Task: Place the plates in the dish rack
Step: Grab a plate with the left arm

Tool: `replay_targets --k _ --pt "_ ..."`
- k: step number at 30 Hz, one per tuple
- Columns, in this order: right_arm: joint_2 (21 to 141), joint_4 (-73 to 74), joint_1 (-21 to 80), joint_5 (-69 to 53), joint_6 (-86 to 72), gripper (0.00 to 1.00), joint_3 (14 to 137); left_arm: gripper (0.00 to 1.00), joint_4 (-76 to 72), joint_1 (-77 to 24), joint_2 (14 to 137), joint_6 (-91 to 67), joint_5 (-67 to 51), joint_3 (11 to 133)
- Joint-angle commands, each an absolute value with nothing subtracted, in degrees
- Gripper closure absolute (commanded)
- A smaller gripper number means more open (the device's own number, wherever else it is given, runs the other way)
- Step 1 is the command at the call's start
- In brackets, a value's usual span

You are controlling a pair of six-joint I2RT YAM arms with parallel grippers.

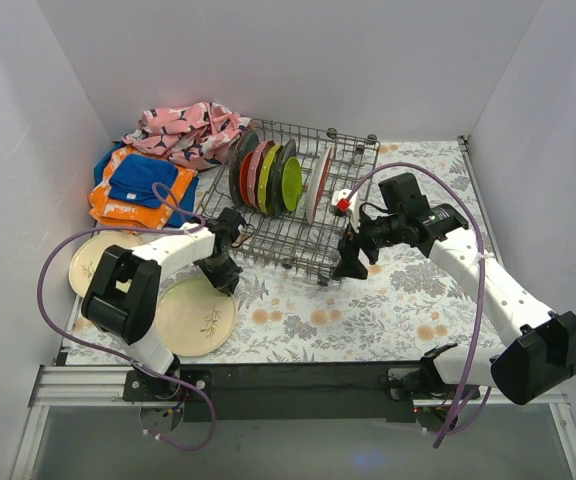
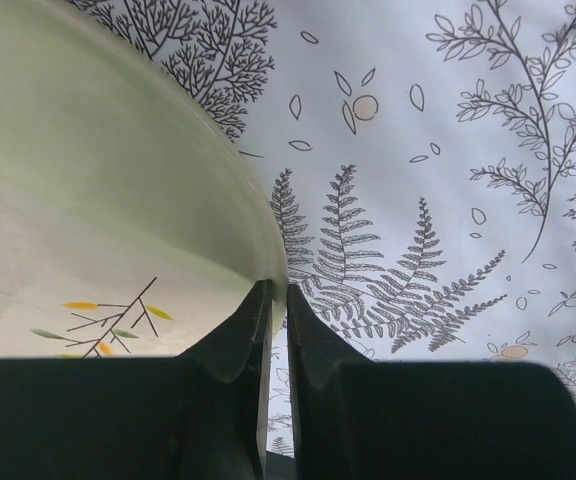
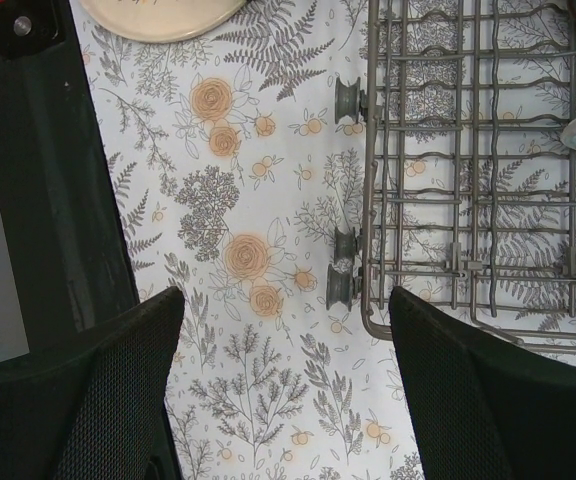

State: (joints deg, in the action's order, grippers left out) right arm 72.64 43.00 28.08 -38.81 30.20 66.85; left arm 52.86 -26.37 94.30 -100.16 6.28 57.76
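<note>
One cream plate (image 2: 98, 190), left gripper (image 2: 275, 292) pinching rim

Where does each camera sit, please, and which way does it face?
Top: above, behind the arms, looking down at table and rack; both arms show.
Left wrist: faces the rim of the cream plate, pinched by its shut jaws.
Right wrist: faces down at the rack's corner between open jaws.
Shared: the rack, top and right wrist.

Left fingers (image 2: 230, 350) closed on a plate rim
The cream plate (image 2: 88, 200) with a twig sprig fills the left side; both dark fingers meet at its right edge, pinching the rim; the fern-printed surface (image 2: 418, 150) spreads to the right.
</note>
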Motion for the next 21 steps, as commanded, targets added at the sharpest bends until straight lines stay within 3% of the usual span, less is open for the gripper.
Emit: replay_targets --k 1,8,16,21 --pt "70.67 41.49 27.42 -40.25 30.06 0.12 65.92 1.00 50.19 -27.77 95.80 -103.18 4.04 58.97" --pt "70.31 41.31 27.16 -40.43 30.06 0.12 64.95 0.96 49.22 -28.12 94.23 -99.85 2.29 60.56" --pt "70.31 41.40 27.16 -41.31 30.76 0.12 64.60 0.68 51.06 -28.12 82.46 -98.88 4.74 58.72" --pt "70.40 41.48 27.16 -41.75 31.20 0.12 64.16 0.60 51.85 -28.12 75.07 -100.46 4.75 55.47"
